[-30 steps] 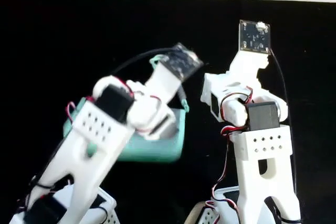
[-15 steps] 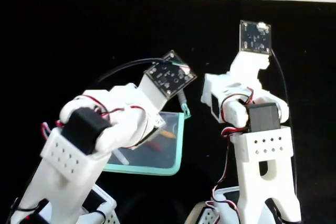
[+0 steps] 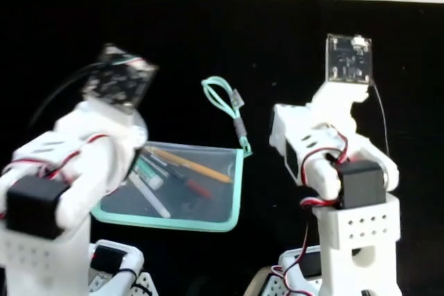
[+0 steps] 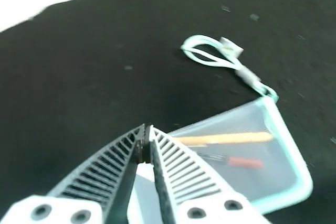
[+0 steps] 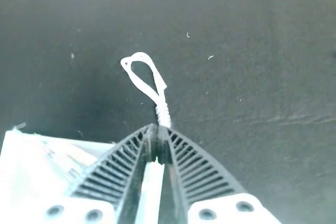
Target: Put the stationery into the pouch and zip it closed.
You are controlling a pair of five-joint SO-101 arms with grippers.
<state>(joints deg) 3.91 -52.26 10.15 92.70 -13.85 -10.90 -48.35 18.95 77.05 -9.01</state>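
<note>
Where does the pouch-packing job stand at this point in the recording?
Done: the yellow pencil, red pen and white marker lie inside the clear, mint-edged pouch. In hand: nothing seen, as the left gripper and right gripper are both shut. Left: possibly the zip, since these views do not show whether it is closed.
</note>
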